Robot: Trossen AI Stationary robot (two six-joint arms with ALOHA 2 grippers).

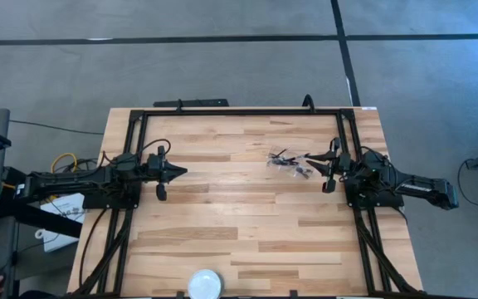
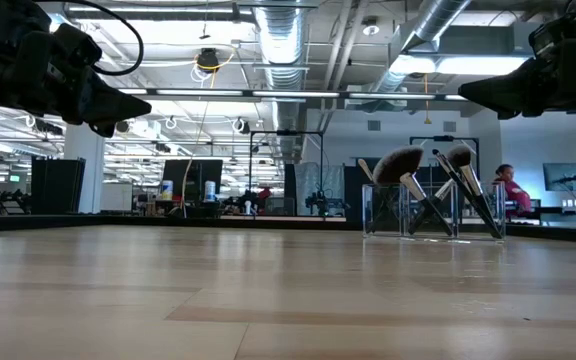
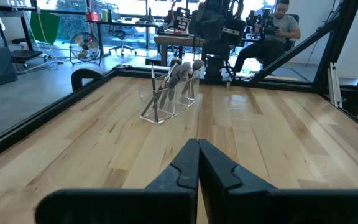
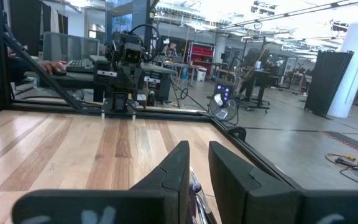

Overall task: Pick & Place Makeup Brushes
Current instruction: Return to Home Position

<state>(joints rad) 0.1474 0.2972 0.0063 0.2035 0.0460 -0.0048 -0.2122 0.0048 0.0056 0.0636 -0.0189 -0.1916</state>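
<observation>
Several makeup brushes (image 2: 438, 190) stand heads up in a clear holder (image 1: 287, 162) on the right half of the wooden table, their handles leaning against its walls. The left wrist view shows the same holder (image 3: 166, 96) far ahead. My right gripper (image 1: 309, 157) hovers just right of the holder and well above it (image 2: 473, 93), fingers a narrow gap apart (image 4: 197, 163). A bit of brush (image 4: 195, 185) shows below that gap. My left gripper (image 1: 181, 172) hangs shut (image 3: 197, 152) over the table's left half (image 2: 133, 104).
A round white dish (image 1: 204, 284) sits at the near edge. A black frame (image 1: 222, 110) runs along the table's sides. People sit beyond the table (image 3: 278, 25) (image 2: 508, 190). Bare wood lies between the two arms.
</observation>
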